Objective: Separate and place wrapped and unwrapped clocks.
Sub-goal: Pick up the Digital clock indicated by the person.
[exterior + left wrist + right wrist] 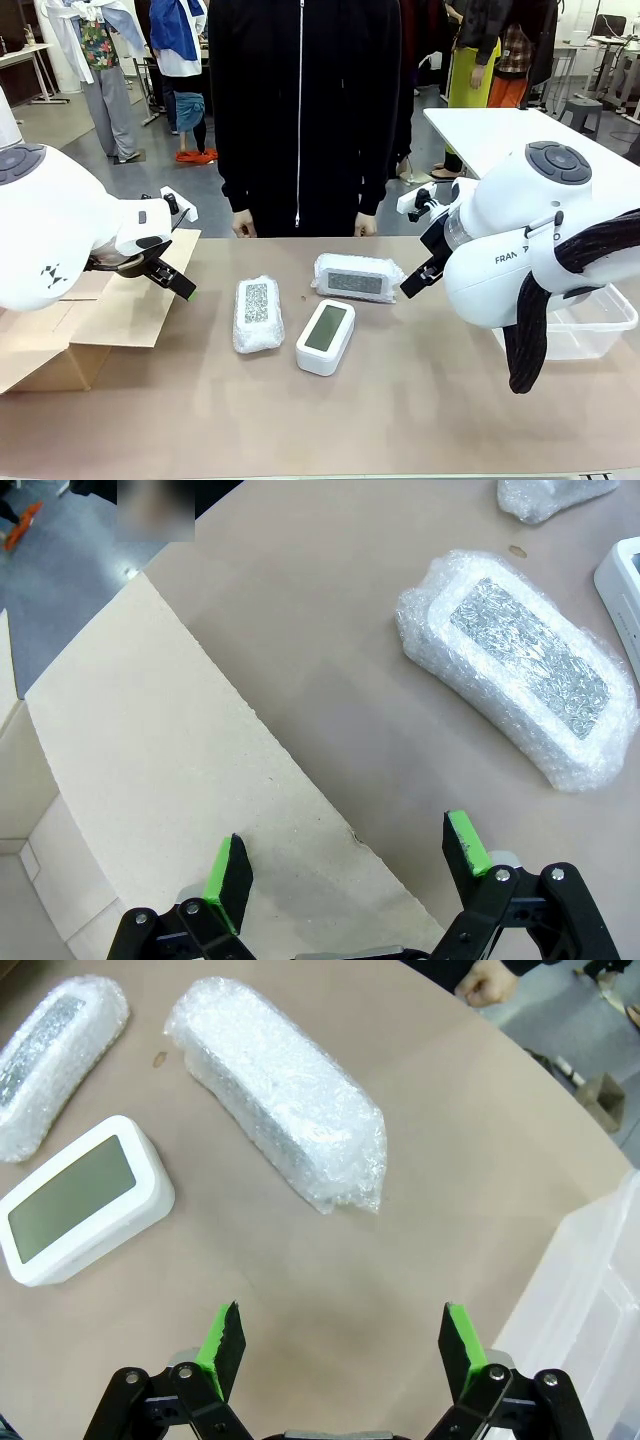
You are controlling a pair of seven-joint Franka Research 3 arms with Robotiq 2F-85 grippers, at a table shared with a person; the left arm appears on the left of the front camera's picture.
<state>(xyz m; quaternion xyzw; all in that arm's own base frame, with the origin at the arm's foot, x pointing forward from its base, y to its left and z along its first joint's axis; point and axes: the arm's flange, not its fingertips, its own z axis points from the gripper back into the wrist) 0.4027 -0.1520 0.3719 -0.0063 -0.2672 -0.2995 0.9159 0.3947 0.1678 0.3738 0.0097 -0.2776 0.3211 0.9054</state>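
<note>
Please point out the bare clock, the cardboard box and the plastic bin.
bare clock (327,328): front view, its grey screen.
cardboard box (130,300): front view, its open flap.
plastic bin (590,340): front view, its near wall.

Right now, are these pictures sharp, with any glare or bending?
Front view: sharp, even light, soft shadow under the bare clock. Left wrist view: the wrapped clock glints with small highlights. Right wrist view: the table has a bowed far edge, a wide-lens effect.

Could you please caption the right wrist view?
Open right gripper over table: two wrapped clocks, bare clock, bin.
</note>
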